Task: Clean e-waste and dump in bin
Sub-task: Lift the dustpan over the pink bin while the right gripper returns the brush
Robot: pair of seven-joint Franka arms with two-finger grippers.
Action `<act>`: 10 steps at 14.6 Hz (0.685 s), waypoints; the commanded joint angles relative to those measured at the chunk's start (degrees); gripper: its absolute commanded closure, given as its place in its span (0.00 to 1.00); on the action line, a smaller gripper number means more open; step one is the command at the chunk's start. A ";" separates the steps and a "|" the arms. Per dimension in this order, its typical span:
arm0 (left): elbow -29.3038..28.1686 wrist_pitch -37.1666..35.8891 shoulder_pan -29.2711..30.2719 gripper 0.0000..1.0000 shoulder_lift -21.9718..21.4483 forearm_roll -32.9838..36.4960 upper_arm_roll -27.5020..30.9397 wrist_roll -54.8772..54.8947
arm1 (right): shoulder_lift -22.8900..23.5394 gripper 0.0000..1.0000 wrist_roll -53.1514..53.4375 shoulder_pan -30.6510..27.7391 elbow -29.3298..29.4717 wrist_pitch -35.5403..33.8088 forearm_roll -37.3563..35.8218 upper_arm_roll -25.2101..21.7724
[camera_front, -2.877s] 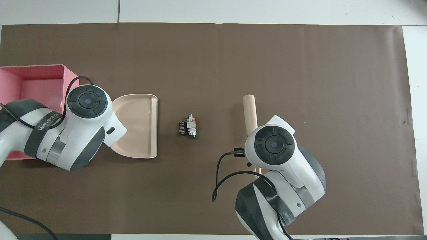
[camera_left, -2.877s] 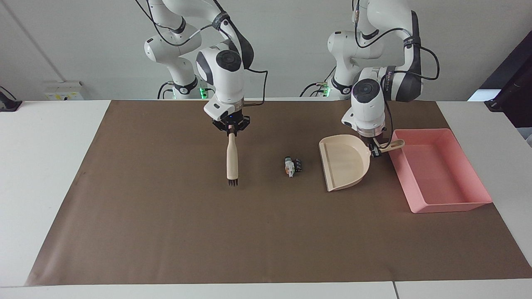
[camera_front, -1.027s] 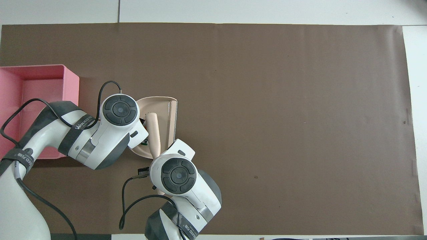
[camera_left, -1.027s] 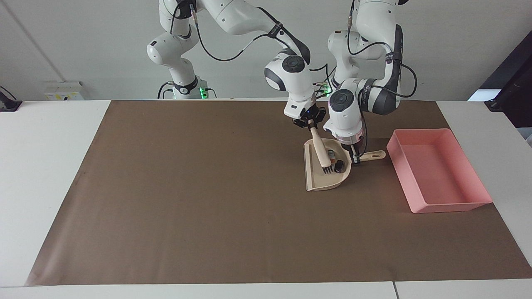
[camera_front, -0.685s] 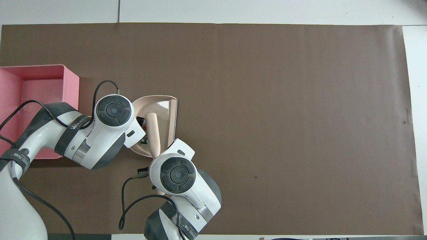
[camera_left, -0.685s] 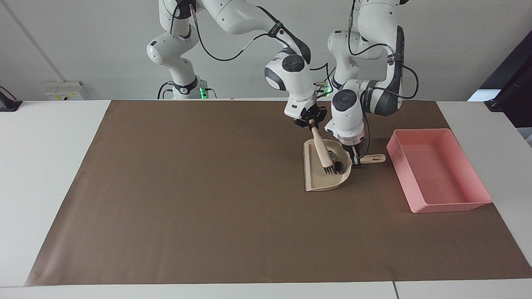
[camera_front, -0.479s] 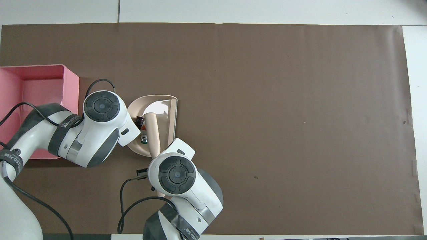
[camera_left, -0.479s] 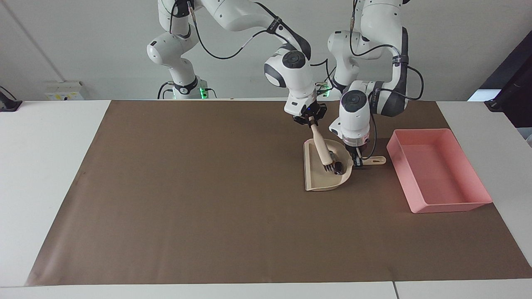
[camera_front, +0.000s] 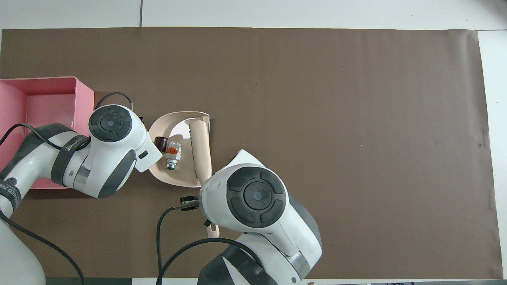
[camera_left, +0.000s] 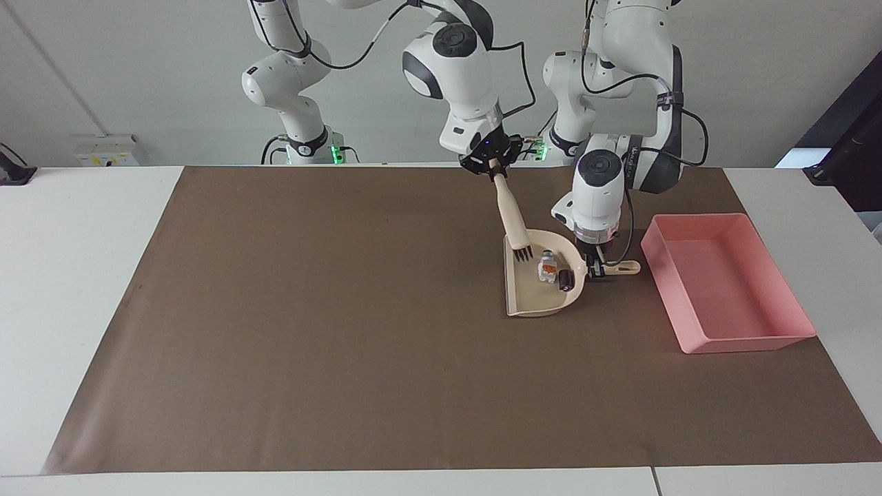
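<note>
Beige brush has lifted clear of the dustpan, right gripper clamped on its handle. Your e-waste now sits in the dustpan. Left gripper grips the dustpan handle. Sweep looks done; next, tip into the pink bin beside it.

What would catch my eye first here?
Probably the beige dustpan mid-mat holding the e-waste, its handle gripped by the left gripper. Above its open edge, the right gripper holds a brush raised. Beside the dustpan, at the left arm's end, sits the pink bin.
</note>
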 commanded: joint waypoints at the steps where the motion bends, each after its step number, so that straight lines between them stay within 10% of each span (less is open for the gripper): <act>1: 2.23 -5.29 1.28 1.00 -3.35 -2.30 0.00 4.64 | -5.90 1.00 0.71 -7.77 -2.16 -5.22 -3.87 0.51; 10: 13.39 -15.77 14.10 1.00 -6.17 -7.67 1.06 18.53 | -10.04 1.00 -27.48 -37.22 -9.61 -14.21 -14.87 0.77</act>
